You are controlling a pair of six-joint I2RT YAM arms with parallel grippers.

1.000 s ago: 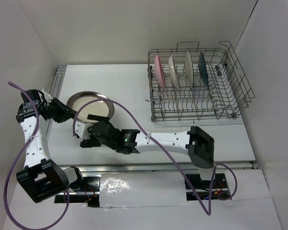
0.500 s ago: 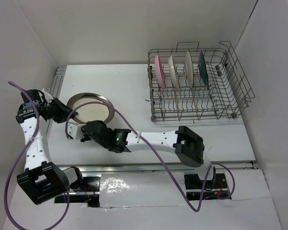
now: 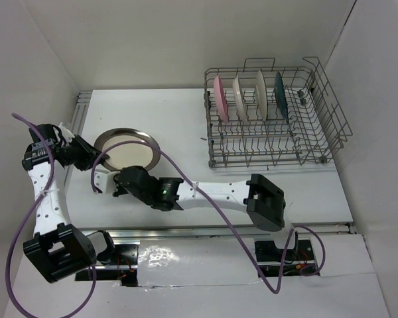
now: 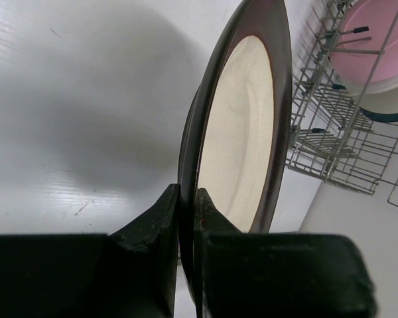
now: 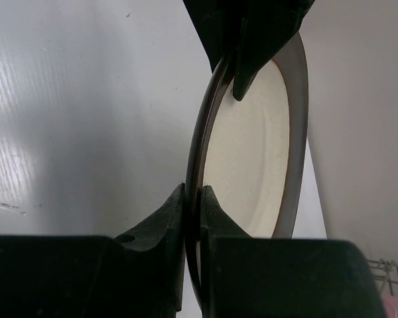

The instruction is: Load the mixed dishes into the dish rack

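The brown-rimmed cream plate [image 3: 127, 151] is off the table, tilted, at the left, and both grippers hold it. My left gripper [image 3: 93, 154] is shut on its left rim; in the left wrist view the fingers [image 4: 188, 195] pinch the dark rim of the plate [image 4: 242, 132]. My right gripper [image 3: 121, 177] is shut on the near rim, and in its wrist view the pads [image 5: 193, 193] clamp the plate's edge [image 5: 252, 152], with the left gripper [image 5: 233, 63] at the far rim. The dish rack [image 3: 329, 106] at the back right holds several upright plates, among them pink [image 3: 220, 98] and dark teal [image 3: 279, 94].
The right arm stretches leftward across the table's near part, trailing a purple cable [image 3: 212, 209]. White walls close in the left, back and right sides. The rack's wire side [image 4: 331, 139] and the pink plate [image 4: 378, 40] show in the left wrist view.
My right gripper has gone from open to shut on the plate's near rim. The left gripper has kept its grip; the plate has barely shifted.
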